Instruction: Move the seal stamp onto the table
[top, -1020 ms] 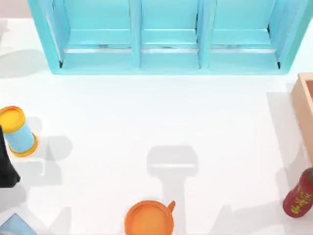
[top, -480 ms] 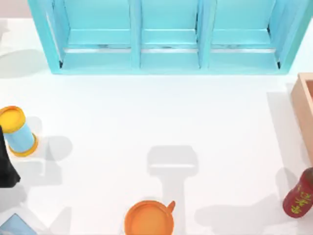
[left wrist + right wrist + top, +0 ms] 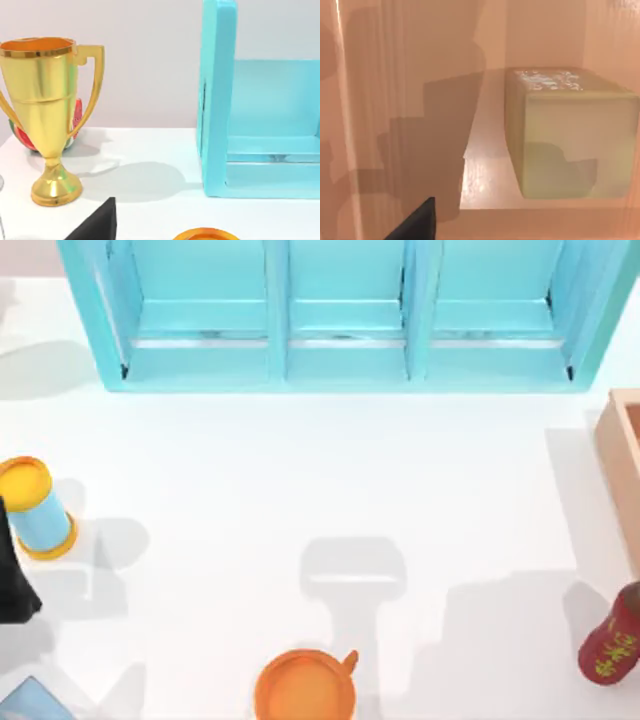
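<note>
We see one stamp (image 3: 570,135) lying inside the wooden box (image 3: 410,75). Our right jaws' state we cannot tell. The box is cut off at the desk (image 3: 300,480) edge.

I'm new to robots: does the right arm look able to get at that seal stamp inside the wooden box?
Probably yes: in the right wrist view the seal stamp lies close ahead on the wooden box floor, nothing between.

Wooden box (image 3: 625,465) running off the table's (image 3: 300,490) right edge, red bottle (image 3: 612,645) and orange cup (image 3: 305,688) being cropped, seal stamp (image 3: 570,135) practically whole in the right wrist view.
</note>
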You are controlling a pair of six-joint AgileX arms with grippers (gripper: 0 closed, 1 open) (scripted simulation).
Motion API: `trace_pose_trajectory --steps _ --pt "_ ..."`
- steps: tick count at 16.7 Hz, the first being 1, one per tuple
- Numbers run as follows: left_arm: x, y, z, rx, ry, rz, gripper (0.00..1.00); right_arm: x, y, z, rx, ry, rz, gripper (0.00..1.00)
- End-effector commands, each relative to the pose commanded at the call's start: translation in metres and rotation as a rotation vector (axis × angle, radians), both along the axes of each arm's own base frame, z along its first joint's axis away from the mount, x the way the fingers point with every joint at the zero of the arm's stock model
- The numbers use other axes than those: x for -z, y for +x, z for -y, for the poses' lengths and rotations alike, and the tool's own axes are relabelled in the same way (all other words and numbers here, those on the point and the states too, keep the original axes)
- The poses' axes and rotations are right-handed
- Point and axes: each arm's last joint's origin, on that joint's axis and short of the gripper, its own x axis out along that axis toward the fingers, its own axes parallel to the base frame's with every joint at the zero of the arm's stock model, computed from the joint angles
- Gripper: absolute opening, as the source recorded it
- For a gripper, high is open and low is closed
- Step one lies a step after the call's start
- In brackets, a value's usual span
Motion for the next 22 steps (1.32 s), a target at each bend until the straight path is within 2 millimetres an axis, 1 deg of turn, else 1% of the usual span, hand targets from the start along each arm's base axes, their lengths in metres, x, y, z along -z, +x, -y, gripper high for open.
trace_pose_trajectory --steps 2,4,9,11,14,19,21,22 --pt "0.000 0.000 0.000 0.000 0.000 0.000 1.00 0.001 0.011 0.009 0.000 0.021 -0.067 1.00" --pt "0.000 0.000 0.000 0.000 0.000 0.000 1.00 0.003 0.017 0.014 0.000 0.033 -0.101 1.00" --pt "0.000 0.000 0.000 0.000 0.000 0.000 1.00 0.003 0.018 0.013 -0.004 0.033 -0.103 1.00" --pt "0.000 0.000 0.000 0.000 0.000 0.000 1.00 0.007 0.018 0.014 -0.001 0.035 -0.107 1.00" --pt "0.000 0.000 0.000 0.000 0.000 0.000 1.00 0.032 0.021 0.015 0.000 0.036 -0.109 1.00" --pt "0.000 0.000 0.000 0.000 0.000 0.000 1.00 0.086 0.021 0.016 0.000 0.031 -0.097 1.00" --pt "0.000 0.000 0.000 0.000 0.000 0.000 1.00 0.100 0.019 0.015 0.000 0.034 -0.104 1.00" --pt "0.000 0.000 0.000 0.000 0.000 0.000 1.00 0.102 0.018 0.015 0.000 0.034 -0.105 1.00"
